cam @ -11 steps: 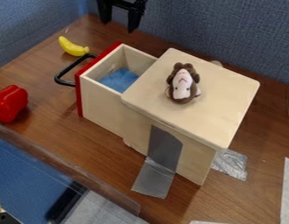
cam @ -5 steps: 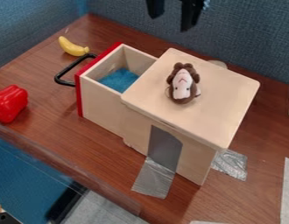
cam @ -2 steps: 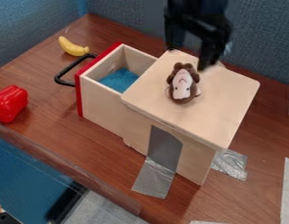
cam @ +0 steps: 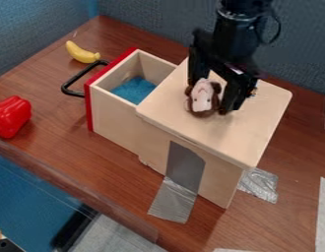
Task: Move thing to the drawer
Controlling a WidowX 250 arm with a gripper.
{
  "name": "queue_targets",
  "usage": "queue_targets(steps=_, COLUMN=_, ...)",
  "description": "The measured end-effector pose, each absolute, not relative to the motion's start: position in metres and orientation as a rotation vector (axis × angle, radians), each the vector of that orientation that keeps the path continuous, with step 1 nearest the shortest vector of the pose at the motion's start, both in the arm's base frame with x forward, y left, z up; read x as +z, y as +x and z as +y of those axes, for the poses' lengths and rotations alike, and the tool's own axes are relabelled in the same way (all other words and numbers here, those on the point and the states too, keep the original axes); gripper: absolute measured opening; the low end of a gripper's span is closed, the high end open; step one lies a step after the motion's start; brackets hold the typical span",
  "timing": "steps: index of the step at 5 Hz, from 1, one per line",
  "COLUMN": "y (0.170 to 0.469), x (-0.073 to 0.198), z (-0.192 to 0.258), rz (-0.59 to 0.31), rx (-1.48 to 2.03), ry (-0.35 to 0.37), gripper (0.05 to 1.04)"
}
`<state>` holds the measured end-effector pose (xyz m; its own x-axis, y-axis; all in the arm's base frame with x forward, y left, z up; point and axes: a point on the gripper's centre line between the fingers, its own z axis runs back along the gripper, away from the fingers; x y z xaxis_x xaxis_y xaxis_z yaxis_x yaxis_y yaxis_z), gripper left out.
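Note:
The black gripper (cam: 209,99) is low over the top of the wooden cabinet (cam: 185,120), open, with one finger on each side of a small brown and pink plush toy (cam: 202,96). The toy lies on the cabinet's top, its upper part partly behind the gripper. To the left, the drawer (cam: 113,109) is pulled out, with a red front, a black handle and a blue floor inside.
A yellow banana (cam: 81,52) lies behind the drawer handle (cam: 76,83). At the left edge sits a red pepper (cam: 11,116). Grey tape (cam: 173,201) runs from the cabinet to the table, and a clear panel edge crosses the lower left.
The gripper has moved level from the top edge of the picture, right and toward the camera, to around the toy. The toy looks slightly shifted; drawer and cabinet stand as before.

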<state>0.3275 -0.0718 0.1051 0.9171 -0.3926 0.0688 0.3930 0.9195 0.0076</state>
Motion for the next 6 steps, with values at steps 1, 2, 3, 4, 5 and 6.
queue_targets(steps=1, y=0.328, x=0.106, z=-0.069, rz=-0.068, rx=-0.405, ry=-0.011, gripper=0.681)
queue_targets(steps=2, y=0.337, x=0.116, z=-0.054, rz=-0.082, rx=-0.376, ry=-0.010, gripper=0.397)
queue_targets(steps=3, y=0.344, x=0.123, z=-0.037, rz=-0.102, rx=-0.382, ry=0.005, gripper=0.213)
queue_targets(steps=4, y=0.347, x=0.120, z=-0.005, rz=-0.124, rx=-0.350, ry=-0.004, gripper=0.126)
queue_targets(steps=5, y=0.346, x=0.112, z=0.019, rz=-0.124, rx=-0.301, ry=0.051, gripper=0.097)
queue_targets(steps=6, y=0.350, x=0.090, z=0.037, rz=-0.093, rx=-0.233, ry=0.084, gripper=0.097)
